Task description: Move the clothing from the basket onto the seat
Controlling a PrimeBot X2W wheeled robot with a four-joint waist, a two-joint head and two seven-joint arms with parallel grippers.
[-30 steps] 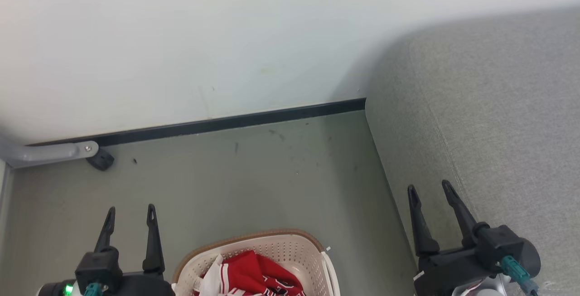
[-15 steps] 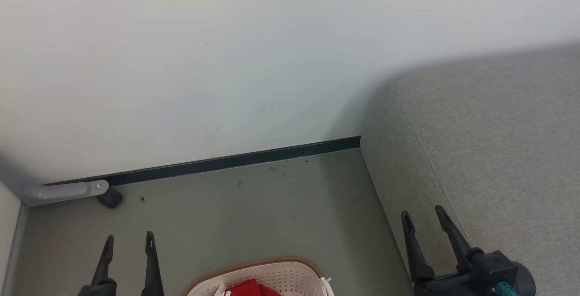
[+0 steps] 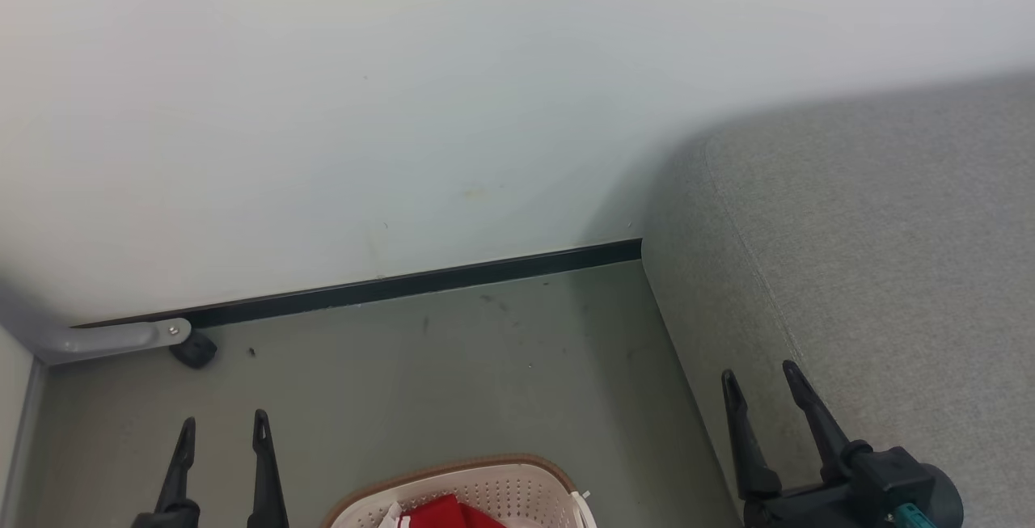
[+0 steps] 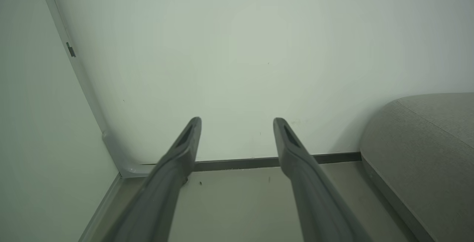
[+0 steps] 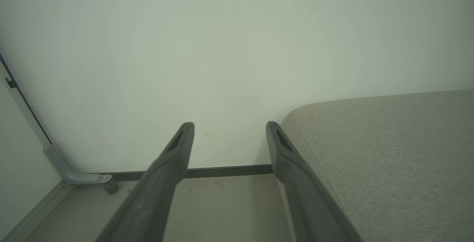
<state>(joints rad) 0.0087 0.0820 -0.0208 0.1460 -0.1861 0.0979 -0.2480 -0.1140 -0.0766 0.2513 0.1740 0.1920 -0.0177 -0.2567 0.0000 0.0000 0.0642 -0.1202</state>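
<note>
Basket (image 3: 453, 468) at 6 o'clock on floor (image 3: 485, 366), red clothing (image 3: 441, 512) inside. Left claw (image 3: 224, 421) at 7, right claw (image 3: 760, 373) at 4 over seat (image 3: 889, 253) edge, both spread, empty.

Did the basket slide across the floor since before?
No. The camera tilted up, so everything slid down together. The basket keeps its place on the floor relative to the dark skirting board and the seat.
</note>
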